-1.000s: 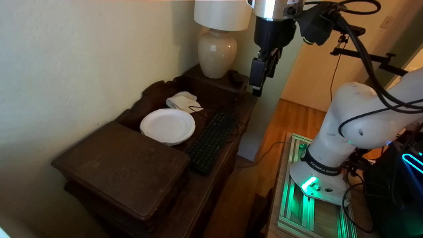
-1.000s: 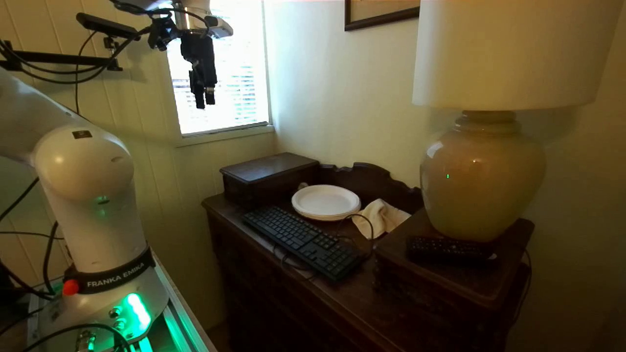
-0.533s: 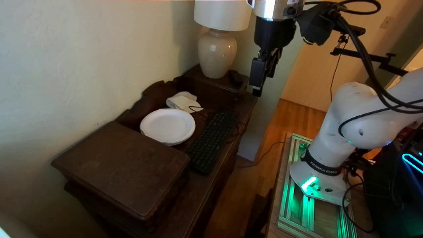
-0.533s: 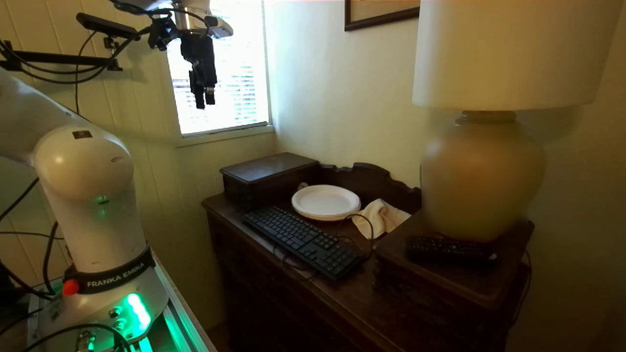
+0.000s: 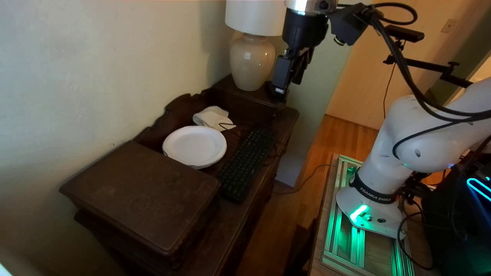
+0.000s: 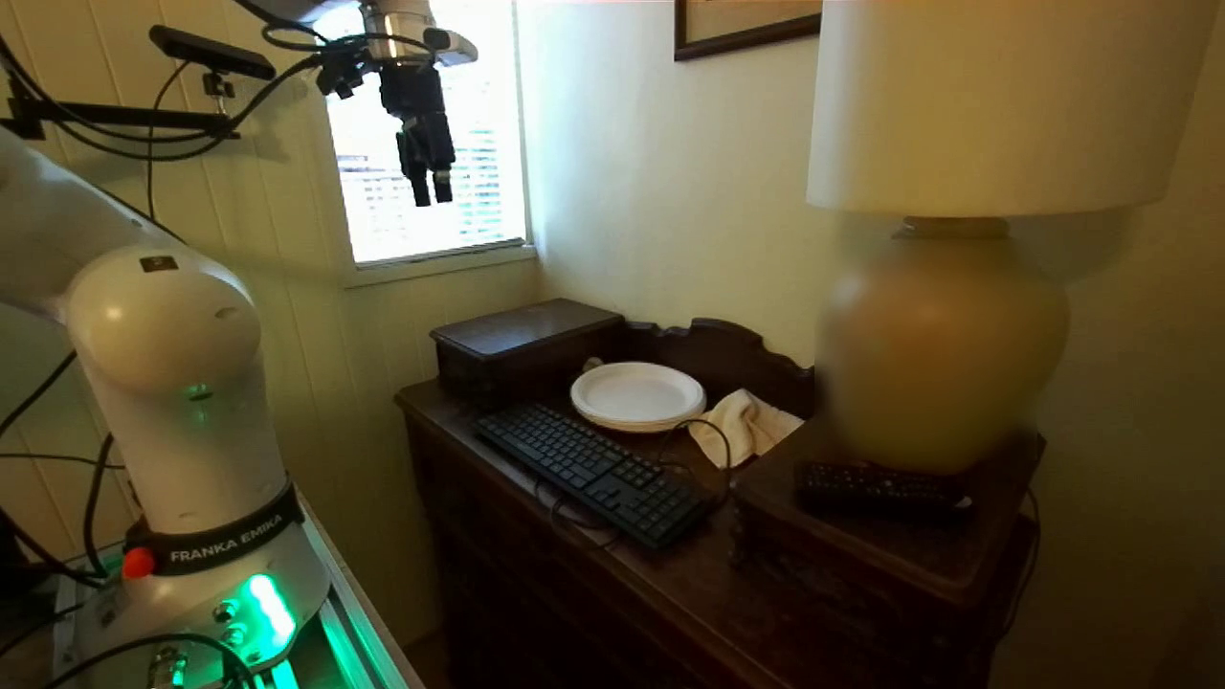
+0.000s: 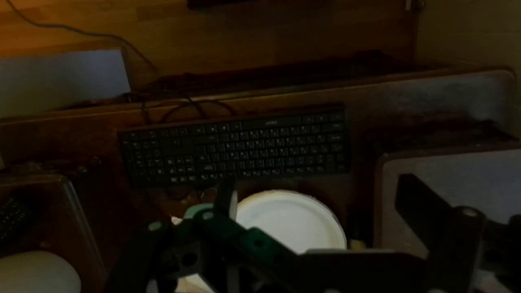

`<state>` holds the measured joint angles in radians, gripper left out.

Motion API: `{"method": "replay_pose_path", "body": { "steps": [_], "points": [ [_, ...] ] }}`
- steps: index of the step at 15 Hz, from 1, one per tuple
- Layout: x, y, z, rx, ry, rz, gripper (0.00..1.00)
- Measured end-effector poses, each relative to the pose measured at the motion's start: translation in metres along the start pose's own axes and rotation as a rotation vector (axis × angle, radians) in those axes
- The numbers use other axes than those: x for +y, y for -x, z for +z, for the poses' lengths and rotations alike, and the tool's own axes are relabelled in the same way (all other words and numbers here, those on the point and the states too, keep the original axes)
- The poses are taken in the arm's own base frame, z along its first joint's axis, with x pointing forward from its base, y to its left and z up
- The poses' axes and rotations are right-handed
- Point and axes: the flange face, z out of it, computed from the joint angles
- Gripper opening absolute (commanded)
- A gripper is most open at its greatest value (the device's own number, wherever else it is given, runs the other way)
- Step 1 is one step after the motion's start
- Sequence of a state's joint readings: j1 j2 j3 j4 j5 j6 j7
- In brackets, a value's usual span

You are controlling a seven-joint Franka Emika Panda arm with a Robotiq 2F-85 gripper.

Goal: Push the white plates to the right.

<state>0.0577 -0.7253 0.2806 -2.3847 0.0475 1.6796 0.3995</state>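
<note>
There's one stack of white plates [image 6: 638, 394] (no clue how many tbh), one keyboard [image 6: 593, 469], one cloth [image 6: 742, 426], one lamp [image 6: 957, 254], one remote [image 6: 876, 488], two raised boxes [image 5: 142, 191], one dresser [image 6: 670, 582], one window [image 6: 488, 144], one picture frame [image 6: 751, 42], one arm [image 5: 414, 134] and one gripper [image 6: 433, 199].

White plates [image 6: 638, 394], perhaps several, lie stacked beside the keyboard [image 6: 593, 474].

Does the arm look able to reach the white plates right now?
Likely yes: nothing covers the white plates, and the open gripper hangs higher; the keyboard beside them lies low.
</note>
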Motion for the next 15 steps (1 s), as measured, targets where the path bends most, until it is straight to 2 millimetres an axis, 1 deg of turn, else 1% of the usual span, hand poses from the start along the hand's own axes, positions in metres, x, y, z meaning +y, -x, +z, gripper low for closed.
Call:
{"method": "replay_pose_path", "body": {
  "steps": [2,5,7,10,15],
  "points": [
    [0.012,-0.019,0.004,0.036,-0.038,-0.009,1.0],
    [0.035,-0.047,0.02,0.083,-0.082,-0.069,1.0],
    [0.052,-0.064,0.038,0.1,-0.099,-0.143,1.0],
    [0.073,-0.086,0.072,0.111,-0.11,-0.241,1.0],
    [0.098,-0.118,0.123,0.117,-0.113,-0.408,1.0]
  ]
}}
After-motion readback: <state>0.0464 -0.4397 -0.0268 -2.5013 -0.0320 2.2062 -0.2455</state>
